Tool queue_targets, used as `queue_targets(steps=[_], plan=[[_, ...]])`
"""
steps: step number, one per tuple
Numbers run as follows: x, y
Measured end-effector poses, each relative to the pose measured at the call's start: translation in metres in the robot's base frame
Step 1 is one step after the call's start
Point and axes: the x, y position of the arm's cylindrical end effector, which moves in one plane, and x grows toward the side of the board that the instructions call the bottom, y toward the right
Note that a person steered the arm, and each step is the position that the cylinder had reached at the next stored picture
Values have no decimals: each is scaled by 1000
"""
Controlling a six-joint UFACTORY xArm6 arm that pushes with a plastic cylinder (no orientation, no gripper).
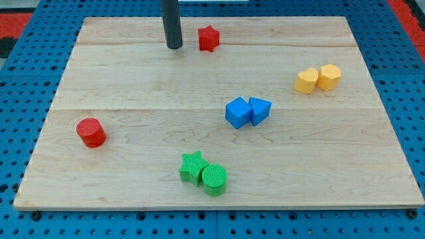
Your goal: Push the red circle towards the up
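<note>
Red circle: the red circle (pixel 91 132) sat near the view's left edge of the tabletop (pixel 133 79), low down and all by itself.
Job so far: it looked like the push had not begun. The red circle was far from the view's top, with lots of bare wood above it.
Job left: I judged the whole push was left to do. My tip would need to get under the red circle, on the side toward the view's bottom, and then slide it up.
End effector: it was just a dark rod, with nothing to open or close and nothing to hold. My tip (pixel 174 48) stood near the view's top, well apart from the red circle. It touched no block.
Closest block: the red star (pixel 208 38) was just beside my tip, on the view's right.
Other blocks: two blue blocks (pixel 247 111) touched in the middle. Two yellow blocks (pixel 317 79) touched at the view's right. A green star (pixel 192 166) and a green circle (pixel 214 179) touched near the view's bottom.
</note>
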Motion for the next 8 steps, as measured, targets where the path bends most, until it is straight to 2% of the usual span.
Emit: queue_targets(steps=[2, 3, 4, 5, 6, 7, 8], plan=[[-20, 180], [4, 188], [53, 150], [109, 73], [162, 25], [253, 8], [304, -67]])
